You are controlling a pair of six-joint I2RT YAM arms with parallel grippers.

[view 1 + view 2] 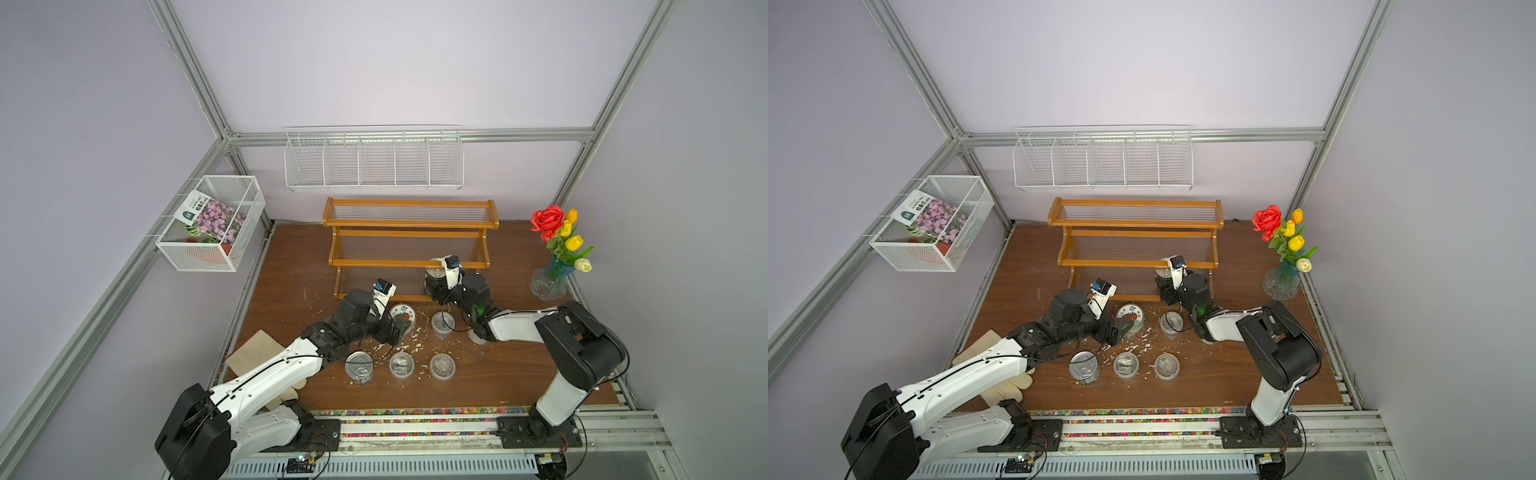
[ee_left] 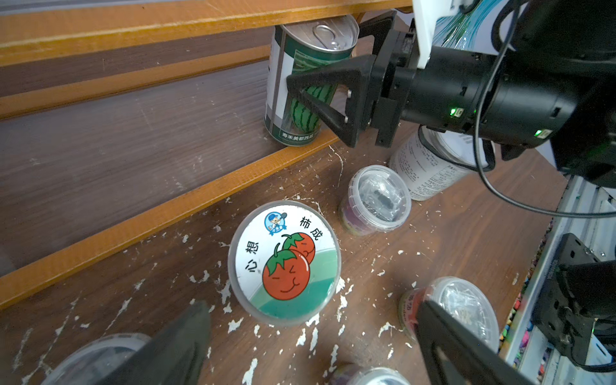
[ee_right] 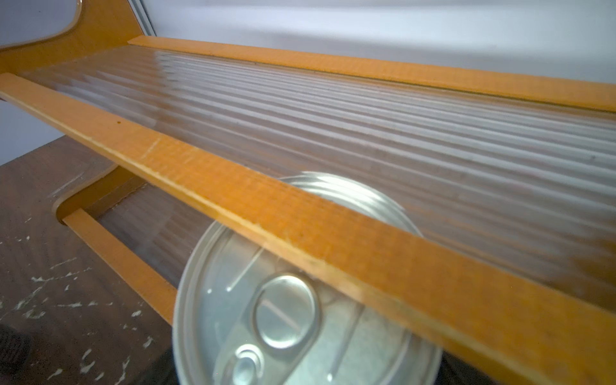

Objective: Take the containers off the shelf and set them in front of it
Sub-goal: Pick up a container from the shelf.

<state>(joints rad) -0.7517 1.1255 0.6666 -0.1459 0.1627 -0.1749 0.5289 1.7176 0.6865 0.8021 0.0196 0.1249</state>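
Right claw (image 1: 433,286) grips watermelon can (image 2: 280,66) on shelf (image 1: 409,263); left claw (image 1: 399,330) spread

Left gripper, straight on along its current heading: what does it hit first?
The red-fruit-labelled jar. In the left wrist view, its lid sits dead ahead between the open fingers of the left gripper. How much gap remains is unclear.

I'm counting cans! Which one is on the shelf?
The watermelon can, on the shelf's lowest step; every other one stands on the table.

Watermelon-print can (image 2: 301,50) sits seemingly upright on shelf (image 2: 133,226).
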